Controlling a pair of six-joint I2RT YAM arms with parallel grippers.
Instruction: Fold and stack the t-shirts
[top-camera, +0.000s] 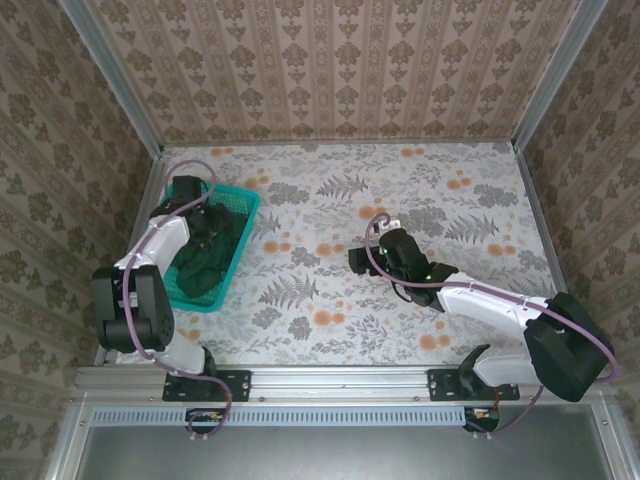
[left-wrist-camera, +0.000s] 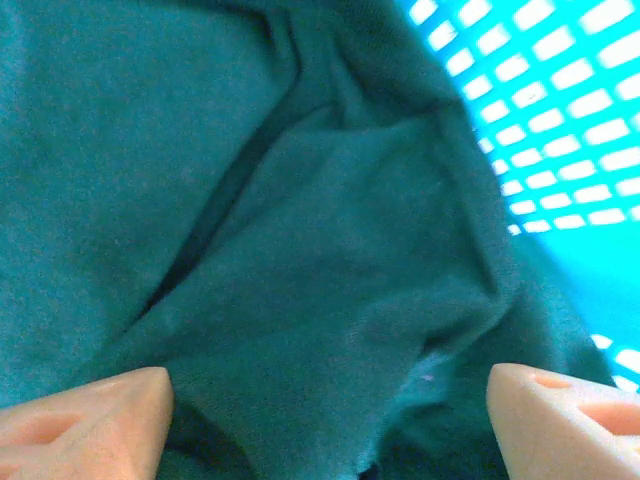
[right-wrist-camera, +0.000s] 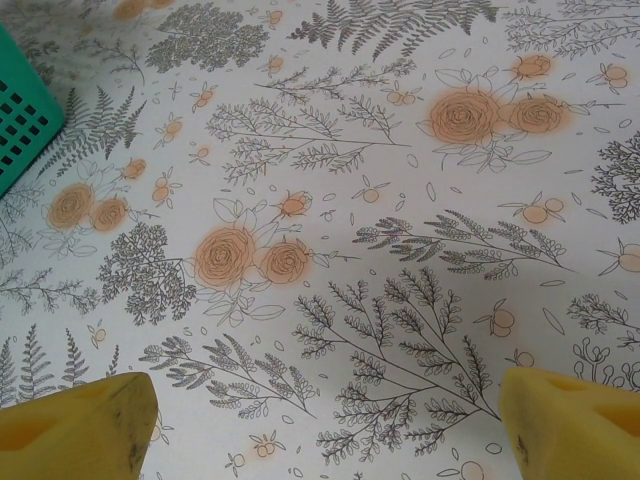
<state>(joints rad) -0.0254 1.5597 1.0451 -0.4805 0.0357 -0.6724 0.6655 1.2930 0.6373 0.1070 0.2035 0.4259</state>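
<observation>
Left gripper (left-wrist-camera: 325, 390), spread over t-shirts (left-wrist-camera: 250, 200) in basket (left-wrist-camera: 560, 100) at desk's (top-camera: 400, 200) left edge, should pinch one fold; right gripper (right-wrist-camera: 325, 400) open.

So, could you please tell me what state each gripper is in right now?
Left gripper: open, fingers spread over the green t-shirt in the basket.
Right gripper: open, holding nothing, above the table.

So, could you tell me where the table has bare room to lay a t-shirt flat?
The widest bare stretch of table lies between the teal basket and the right wall, beyond the right gripper. The basket itself is crowded with t-shirts and the left gripper.
</observation>
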